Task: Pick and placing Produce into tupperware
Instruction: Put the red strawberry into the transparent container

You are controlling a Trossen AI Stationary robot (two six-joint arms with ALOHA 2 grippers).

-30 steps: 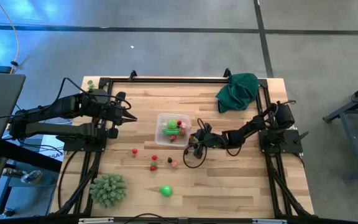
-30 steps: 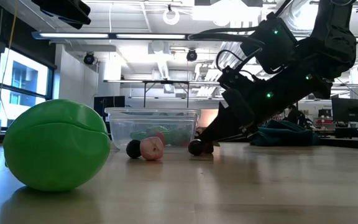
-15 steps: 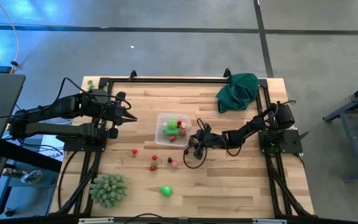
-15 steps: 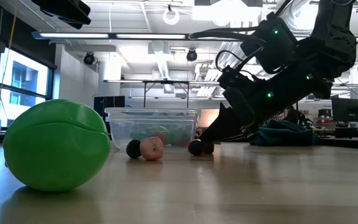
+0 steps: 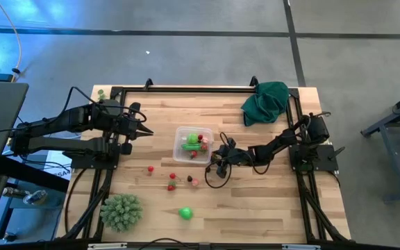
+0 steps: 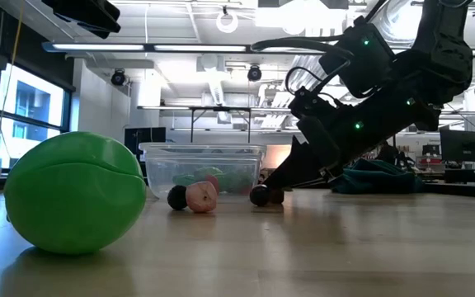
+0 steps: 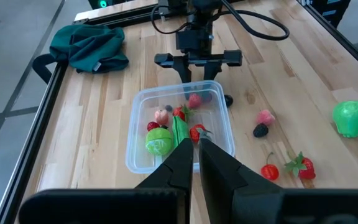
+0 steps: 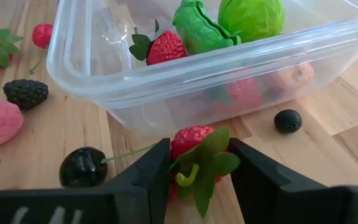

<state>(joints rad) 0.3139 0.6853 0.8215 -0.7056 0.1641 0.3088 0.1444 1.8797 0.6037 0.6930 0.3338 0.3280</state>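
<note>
Right gripper (image 8: 197, 171) sits low at the tupperware (image 8: 185, 87), its fingers closing around a strawberry (image 8: 194, 146) lying on the table against the container's outer wall. I judge this the pick; next I need a firm clamp, then lift over the rim. Left gripper (image 7: 194, 162) waits shut, off to the side.

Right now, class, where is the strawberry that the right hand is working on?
In the right wrist view, the strawberry lies on the wooden table between the right hand's two fingers, just outside the tupperware's wall, with a black cherry beside it.
</note>
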